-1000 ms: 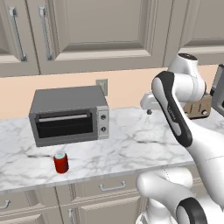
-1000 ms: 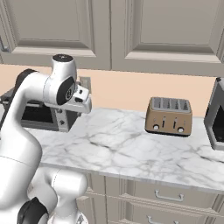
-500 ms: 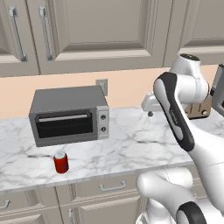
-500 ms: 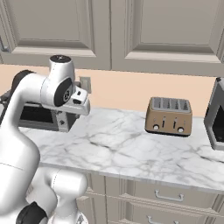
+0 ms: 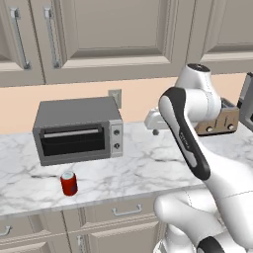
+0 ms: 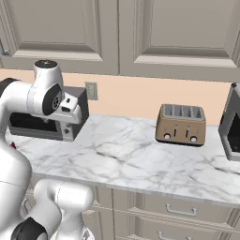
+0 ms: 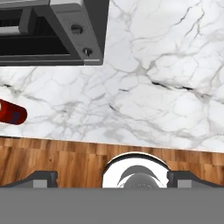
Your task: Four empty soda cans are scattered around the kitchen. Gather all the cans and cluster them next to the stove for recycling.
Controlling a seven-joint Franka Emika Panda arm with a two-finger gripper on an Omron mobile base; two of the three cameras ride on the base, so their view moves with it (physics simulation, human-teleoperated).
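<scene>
Red soda can (image 5: 69, 184) stands upright near the front edge of the marble worktop (image 5: 143, 168), just in front of the grey toaster oven (image 5: 78, 130), well apart from the gripper (image 7: 111, 178), which hangs empty above the worktop with fingers spread wide

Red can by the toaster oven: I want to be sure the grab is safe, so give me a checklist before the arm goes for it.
1. Red can upright on the counter: ok.
2. Space around can: ok, it stands apart from the toaster oven.
3. Claw spread wide enough: ok, its tips sit far apart with nothing between them.
4. Claw lined up over can: not ok, the can lies at the left edge of the hand view.
5. Stove in sight for drop-off: not ok, no stove is in view.
</scene>
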